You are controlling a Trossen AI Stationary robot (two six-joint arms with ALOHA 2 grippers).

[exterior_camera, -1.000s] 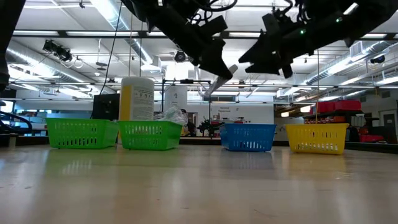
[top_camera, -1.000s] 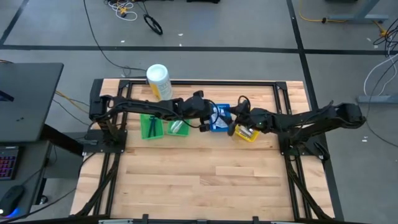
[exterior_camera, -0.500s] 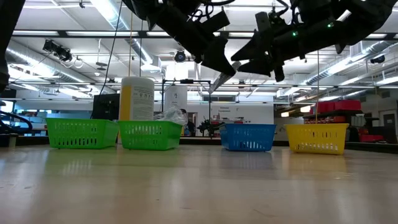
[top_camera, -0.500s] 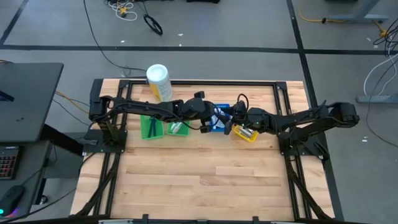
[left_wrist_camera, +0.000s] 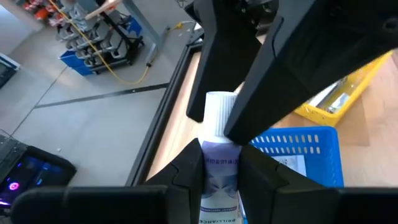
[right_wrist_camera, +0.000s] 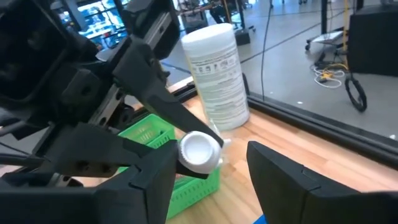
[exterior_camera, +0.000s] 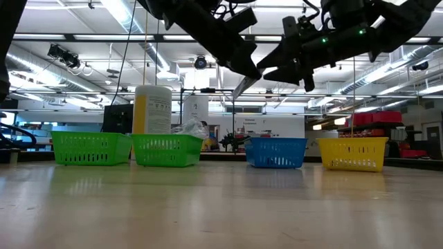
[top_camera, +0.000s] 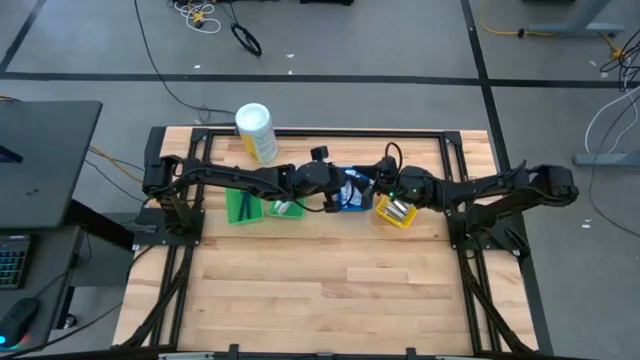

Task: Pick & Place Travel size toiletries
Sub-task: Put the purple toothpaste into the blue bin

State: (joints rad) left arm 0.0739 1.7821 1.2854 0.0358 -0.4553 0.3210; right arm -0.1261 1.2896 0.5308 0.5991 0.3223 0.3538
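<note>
A small white tube with a purple-blue label is held in mid-air over the blue bin. My left gripper is shut on it, and also shows in the high view and the low view. My right gripper is open and faces it from the table's right. Its two fingers stand on either side of the tube's white cap end. I cannot tell whether they touch the cap. In the low view the tube slants. My left gripper pinches the tube's labelled body between its two fingers, coming from the table's left. The tube is lifted clear and tilted. Its white cap end sticks out past the fingertips toward the right gripper.
Several bins stand in a row on the table's far half: two green ones, the blue one, and a yellow one with silvery pieces. A white-and-yellow canister stands at the far edge. The near half is bare wood.
My right gripper has moved toward the table's left and closed in on the left gripper, and its open fingers now stand around the tube's cap end. My left gripper, still holding the tube, has edged slightly up and toward the right.
</note>
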